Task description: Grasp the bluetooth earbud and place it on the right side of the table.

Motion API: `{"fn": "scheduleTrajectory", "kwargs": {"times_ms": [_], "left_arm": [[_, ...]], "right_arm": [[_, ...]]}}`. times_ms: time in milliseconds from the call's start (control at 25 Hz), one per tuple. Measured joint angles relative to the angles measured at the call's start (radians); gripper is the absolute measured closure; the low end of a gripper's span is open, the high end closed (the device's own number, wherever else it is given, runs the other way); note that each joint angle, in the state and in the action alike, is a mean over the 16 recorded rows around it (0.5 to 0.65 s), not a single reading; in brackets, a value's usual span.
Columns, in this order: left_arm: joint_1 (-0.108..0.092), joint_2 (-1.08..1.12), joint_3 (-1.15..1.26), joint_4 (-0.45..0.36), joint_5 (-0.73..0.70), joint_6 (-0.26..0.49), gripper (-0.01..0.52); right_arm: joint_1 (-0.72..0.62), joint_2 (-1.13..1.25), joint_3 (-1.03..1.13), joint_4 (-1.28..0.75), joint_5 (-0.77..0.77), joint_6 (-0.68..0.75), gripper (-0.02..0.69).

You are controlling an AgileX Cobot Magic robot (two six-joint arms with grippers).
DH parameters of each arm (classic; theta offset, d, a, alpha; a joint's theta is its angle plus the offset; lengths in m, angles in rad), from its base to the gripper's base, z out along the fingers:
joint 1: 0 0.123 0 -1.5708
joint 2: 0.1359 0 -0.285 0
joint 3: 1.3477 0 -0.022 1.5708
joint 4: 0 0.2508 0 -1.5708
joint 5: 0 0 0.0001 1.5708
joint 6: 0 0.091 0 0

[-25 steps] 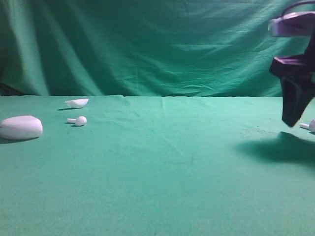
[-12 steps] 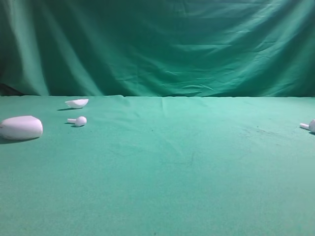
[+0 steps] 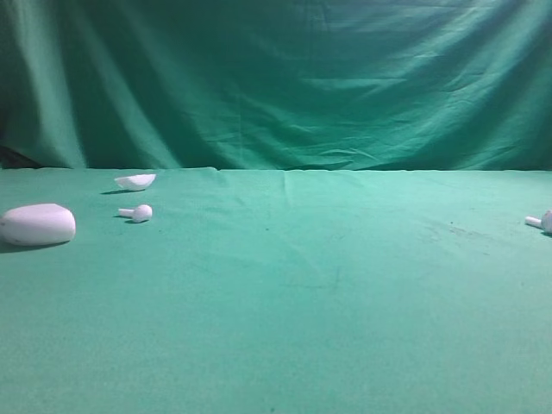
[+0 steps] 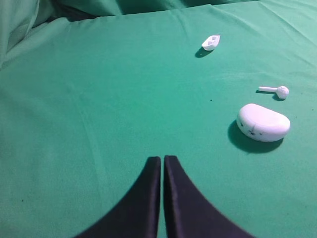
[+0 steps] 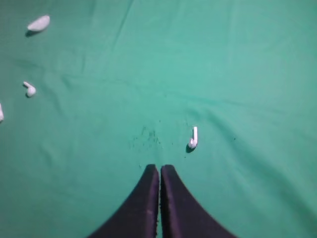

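One bluetooth earbud (image 3: pixel 542 222), small and white, lies on the green table (image 3: pixel 310 285) at its far right edge. In the right wrist view this earbud (image 5: pixel 193 138) rests on the cloth just ahead and right of my right gripper (image 5: pixel 159 168), which is shut and holds nothing. A second, near-identical earbud (image 3: pixel 138 212) lies at the far left, also seen in the left wrist view (image 4: pixel 276 90) and in the right wrist view (image 5: pixel 29 89). My left gripper (image 4: pixel 162 158) is shut and empty, well short of it. Neither gripper shows in the exterior view.
A large white oval case (image 3: pixel 37 224) sits at the left edge, and it appears as the case (image 4: pixel 263 122) beside the left earbud. A shallow white shell piece (image 3: pixel 135 180) lies behind them. A green curtain (image 3: pixel 285 78) hangs at the back of the table.
The right arm, hanging over the right earbud a second ago, has left the exterior view. Its jaws have shut. The earbud stays on the cloth; nothing else moved.
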Motion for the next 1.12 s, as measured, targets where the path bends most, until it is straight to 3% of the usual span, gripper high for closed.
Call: {"fn": "scheduleTrajectory", "kwargs": {"times_ms": [440, 1120], "left_arm": [[0.000, 0.000, 0.000, 0.000, 0.000, 0.000, 0.514], [0.000, 0.000, 0.000, 0.000, 0.000, 0.000, 0.514]], "right_arm": [[0.000, -0.460, 0.153, 0.001, -0.045, 0.028, 0.665], [-0.028, -0.580, 0.295, -0.092, -0.206, 0.051, 0.665]]}}
